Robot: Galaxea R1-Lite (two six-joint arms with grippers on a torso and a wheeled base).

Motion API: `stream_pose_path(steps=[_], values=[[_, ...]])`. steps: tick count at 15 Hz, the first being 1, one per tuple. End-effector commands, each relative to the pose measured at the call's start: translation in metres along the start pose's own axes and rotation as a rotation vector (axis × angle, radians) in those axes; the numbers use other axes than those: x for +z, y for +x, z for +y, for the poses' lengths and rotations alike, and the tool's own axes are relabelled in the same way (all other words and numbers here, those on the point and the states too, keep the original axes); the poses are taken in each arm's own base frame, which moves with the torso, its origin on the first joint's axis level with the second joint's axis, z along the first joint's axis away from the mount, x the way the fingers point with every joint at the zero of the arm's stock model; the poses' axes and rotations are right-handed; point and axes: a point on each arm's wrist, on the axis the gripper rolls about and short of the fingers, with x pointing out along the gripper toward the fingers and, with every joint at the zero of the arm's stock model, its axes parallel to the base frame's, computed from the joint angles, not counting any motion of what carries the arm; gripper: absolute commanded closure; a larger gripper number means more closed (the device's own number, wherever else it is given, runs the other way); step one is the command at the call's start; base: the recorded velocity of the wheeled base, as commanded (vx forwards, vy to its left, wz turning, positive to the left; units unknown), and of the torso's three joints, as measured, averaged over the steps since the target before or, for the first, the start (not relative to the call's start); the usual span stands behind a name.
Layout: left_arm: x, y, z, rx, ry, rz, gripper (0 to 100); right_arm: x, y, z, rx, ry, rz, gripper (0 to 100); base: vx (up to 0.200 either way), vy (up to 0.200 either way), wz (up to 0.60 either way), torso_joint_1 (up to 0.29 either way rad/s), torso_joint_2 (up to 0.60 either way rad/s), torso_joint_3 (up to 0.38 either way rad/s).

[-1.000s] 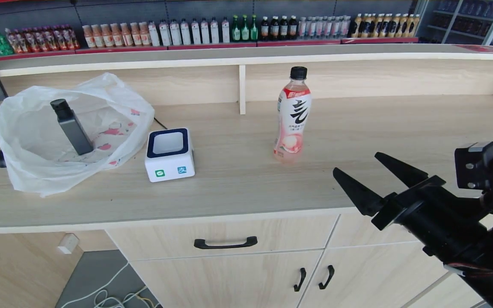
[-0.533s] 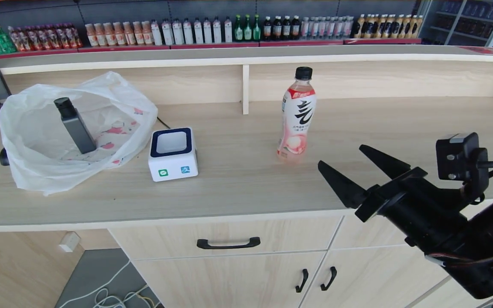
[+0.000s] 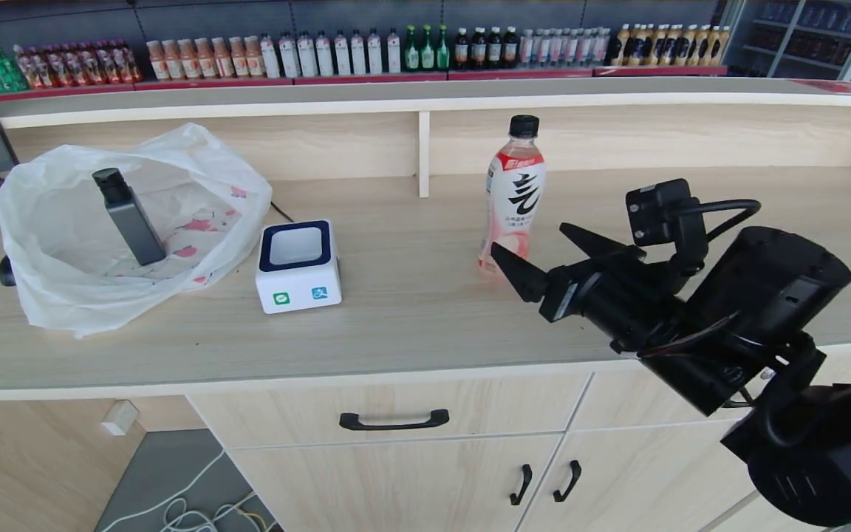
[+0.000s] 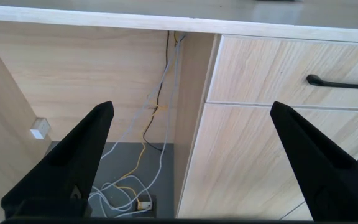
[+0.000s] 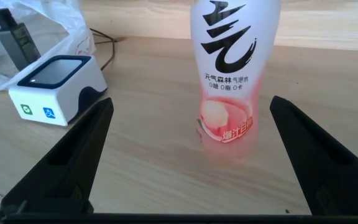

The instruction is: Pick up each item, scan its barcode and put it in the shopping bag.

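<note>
Pink drink bottle upright on the desk, the right fingers spread wide close beside it.

The bottle (image 3: 512, 199) stands upright with its black cap on, right of the middle of the desk (image 3: 396, 318) and well apart from the shopping bag (image 3: 63, 295) at the left end; the bag lies open and slumped, and in it leans a grey item with a black cap (image 3: 130, 218), perhaps a flask, though that is hard to tell; the white scanner (image 3: 298, 267), window facing up, sits just beside the bag, between it and the bottle; the right gripper (image 3: 530, 238) has its fingers spread wide and holds nothing, its tips near the bottle's lower part, with no contact that can be made out; the left gripper (image 4: 191, 106) hangs below the desk edge in front of the cabinet fronts (image 4: 272, 124), fingers wide and empty.
</note>
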Motion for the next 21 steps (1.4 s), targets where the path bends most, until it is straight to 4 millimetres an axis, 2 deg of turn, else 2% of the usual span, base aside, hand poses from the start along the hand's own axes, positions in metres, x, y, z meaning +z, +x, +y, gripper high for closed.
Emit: stream_pose_path(steps=[1, 5, 7, 11, 18, 21], values=[[0.0, 0.0, 0.0, 0.0, -0.001, 0.0, 0, 0.009, 0.019, -0.007, -0.025, -0.006, 0.002, 0, 0.0, 0.0, 0.0, 0.0, 0.0, 0.0], [0.0, 0.0, 0.0, 0.0, -0.001, 0.0, 0, 0.009, 0.046, -0.019, -0.058, -0.011, 0.02, 0, 0.0, 0.0, 0.0, 0.0, 0.0, 0.0], [0.0, 0.0, 0.0, 0.0, -0.001, 0.0, 0, 0.002, 0.049, -0.025, -0.075, -0.013, 0.039, 0, 0.0, 0.0, 0.0, 0.0, 0.0, 0.0], [0.0, 0.0, 0.0, 0.0, -0.001, 0.0, 0, -0.008, 0.054, -0.028, -0.079, -0.007, 0.057, 0, 0.0, 0.0, 0.0, 0.0, 0.0, 0.0], [0.0, 0.0, 0.0, 0.0, -0.001, 0.0, 0, -0.015, 0.093, -0.035, -0.096, -0.01, -0.002, 0, 0.0, 0.0, 0.0, 0.0, 0.0, 0.0], [0.0, 0.0, 0.0, 0.0, -0.001, 0.0, 0, -0.016, 0.101, -0.035, -0.096, -0.012, 0.0, 0, 0.0, 0.0, 0.0, 0.0, 0.0, 0.0]])
